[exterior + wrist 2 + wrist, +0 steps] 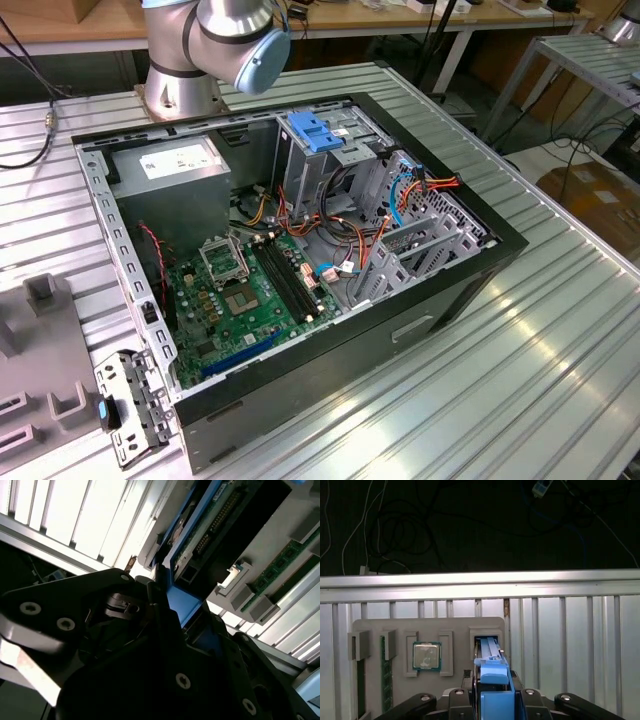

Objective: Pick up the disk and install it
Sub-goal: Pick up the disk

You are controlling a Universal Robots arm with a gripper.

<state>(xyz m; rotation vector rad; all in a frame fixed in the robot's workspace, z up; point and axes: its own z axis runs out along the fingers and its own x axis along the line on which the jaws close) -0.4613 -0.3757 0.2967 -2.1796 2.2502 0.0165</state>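
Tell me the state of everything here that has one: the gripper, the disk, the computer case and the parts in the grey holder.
gripper, shut on the disk's blue rail.
disk, standing on edge in a slot of the grey holder, not yet in the case.
processor, lying flat in its holder pocket.
memory stick, standing in its holder slot.
computer case, lying on its side, open, side panel off.

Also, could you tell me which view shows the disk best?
The second wrist view: the disk shows its blue rail and board side close up. The first wrist view has it edge-on, standing in a slot of the grey tray by the gripper.
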